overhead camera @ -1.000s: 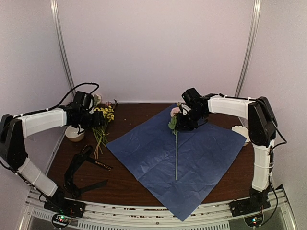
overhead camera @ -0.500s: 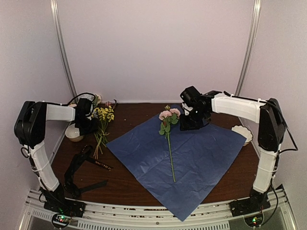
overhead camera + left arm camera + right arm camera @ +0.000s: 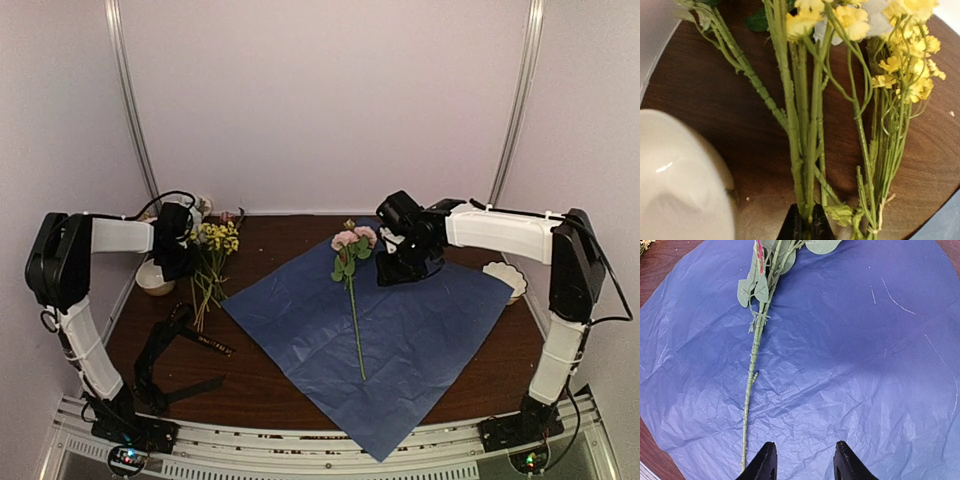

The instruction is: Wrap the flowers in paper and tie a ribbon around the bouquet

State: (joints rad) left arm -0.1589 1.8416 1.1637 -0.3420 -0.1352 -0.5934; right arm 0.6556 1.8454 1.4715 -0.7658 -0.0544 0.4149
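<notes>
The pink-headed stem (image 3: 352, 300), a second ago hanging from the right gripper (image 3: 802, 450), is now lying flat on the paper (image 3: 430, 330). That gripper is standing clear of it with its two fingers apart and nothing between them. In the right wrist view the stem is running away ahead of the fingers and just to their left, its leaves at the far end, while the crinkled blue sheet is spreading directly beneath and on all sides of the gripper.

On the other side of the table (image 3: 270, 240), the left arm has folded in, and the left gripper (image 3: 807, 227) has gone from wide to closed. Its black fingertips are pinching together on several green stems of the white flowers mixed in with the yellow bunch (image 3: 810, 115). The stems are fanning out ahead of the fingers, with white and yellow heads at the far end and to the right. A white bowl (image 3: 680, 185) is sitting just left of this gripper. The ribbon (image 3: 212, 345) is lying in loose loops on the wood behind the left gripper, toward the arm bases, apart from the flowers.
</notes>
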